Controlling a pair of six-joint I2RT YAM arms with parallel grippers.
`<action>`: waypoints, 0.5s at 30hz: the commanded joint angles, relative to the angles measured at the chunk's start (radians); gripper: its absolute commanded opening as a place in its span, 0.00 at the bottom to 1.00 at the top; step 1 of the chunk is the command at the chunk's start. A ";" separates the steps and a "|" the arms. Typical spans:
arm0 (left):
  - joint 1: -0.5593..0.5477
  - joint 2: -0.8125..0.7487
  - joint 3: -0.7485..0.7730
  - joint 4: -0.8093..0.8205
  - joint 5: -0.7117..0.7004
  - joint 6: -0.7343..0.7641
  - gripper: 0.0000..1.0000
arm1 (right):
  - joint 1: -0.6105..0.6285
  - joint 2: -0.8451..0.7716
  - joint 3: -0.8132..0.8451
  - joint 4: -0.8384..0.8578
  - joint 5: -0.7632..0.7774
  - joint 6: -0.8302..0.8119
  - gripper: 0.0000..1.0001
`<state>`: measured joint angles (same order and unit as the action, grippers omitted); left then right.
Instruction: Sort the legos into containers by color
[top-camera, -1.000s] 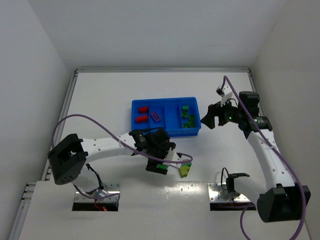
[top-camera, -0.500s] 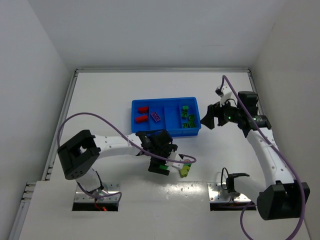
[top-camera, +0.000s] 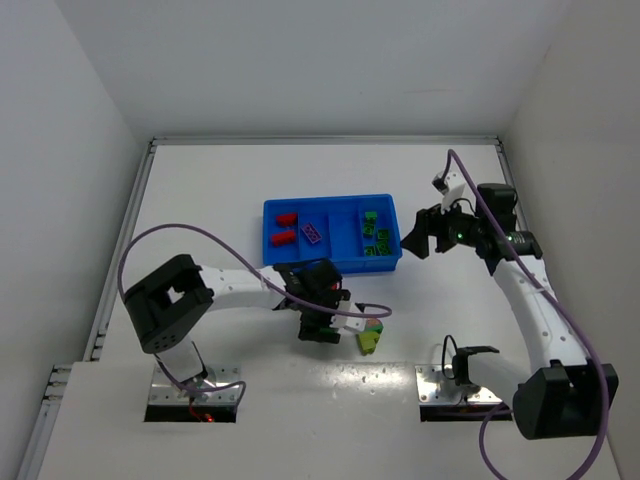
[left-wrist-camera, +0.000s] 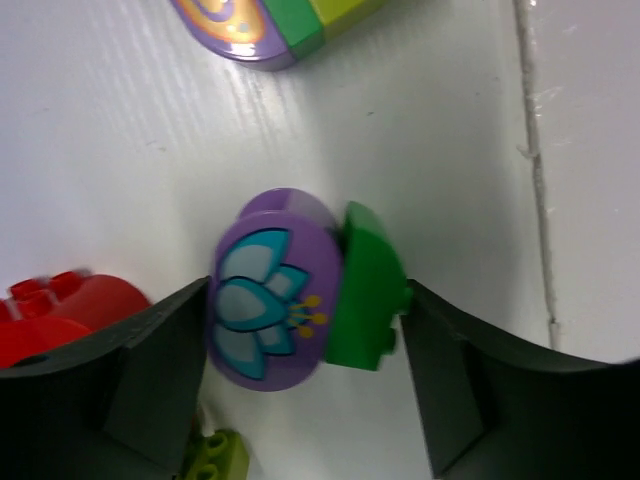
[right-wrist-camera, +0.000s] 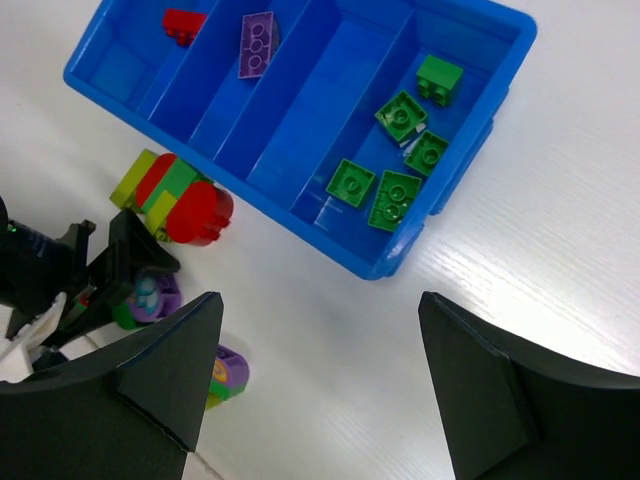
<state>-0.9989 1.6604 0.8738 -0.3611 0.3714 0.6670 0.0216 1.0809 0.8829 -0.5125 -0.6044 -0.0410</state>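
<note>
Left wrist view: your left tool (left-wrist-camera: 305, 320) is closing around a round purple plastic brick printed with a lotus flower (left-wrist-camera: 270, 305), which is pressed onto a green plastic brick (left-wrist-camera: 365, 290). One finger (left-wrist-camera: 150, 370) is at the purple side and the other is at the green. The purple-and-green pair rests on the white table (left-wrist-camera: 120, 150), not yet lifted. Expect this pair to be light, rigid and glossy, so likely slippery. The purple brick's curved wall gives a pad little flat area, and the pair may pivot under a light squeeze. The coming grip, pressing along the joint, should keep the halves together. To separate the two colours, you would probably take each brick by its flat side walls, one tool per brick. Right wrist view: your right tool (right-wrist-camera: 320, 310) hangs open and empty beside the bright blue plastic four-compartment tray (right-wrist-camera: 255, 190). The tray holds a red brick (right-wrist-camera: 183, 22), a purple brick (right-wrist-camera: 258, 44) and green bricks (right-wrist-camera: 400, 150) in separate compartments. A red, green and yellow-green cluster (right-wrist-camera: 175, 195) lies just beside the tray's wall. A second mixed cluster (left-wrist-camera: 280, 20) lies near the purple-and-green pair.
</note>
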 joint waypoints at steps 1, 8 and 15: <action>0.022 -0.054 -0.028 0.100 0.023 -0.064 0.76 | -0.005 -0.009 -0.033 0.055 -0.063 0.052 0.80; 0.031 -0.155 -0.059 0.139 -0.009 -0.203 0.45 | -0.035 -0.019 -0.096 0.153 -0.245 0.197 0.80; 0.045 -0.291 0.049 0.076 -0.124 -0.349 0.45 | -0.020 0.143 -0.121 0.321 -0.607 0.434 0.80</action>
<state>-0.9756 1.4269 0.8433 -0.2920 0.2913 0.4118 -0.0139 1.1637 0.7734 -0.3244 -1.0073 0.2623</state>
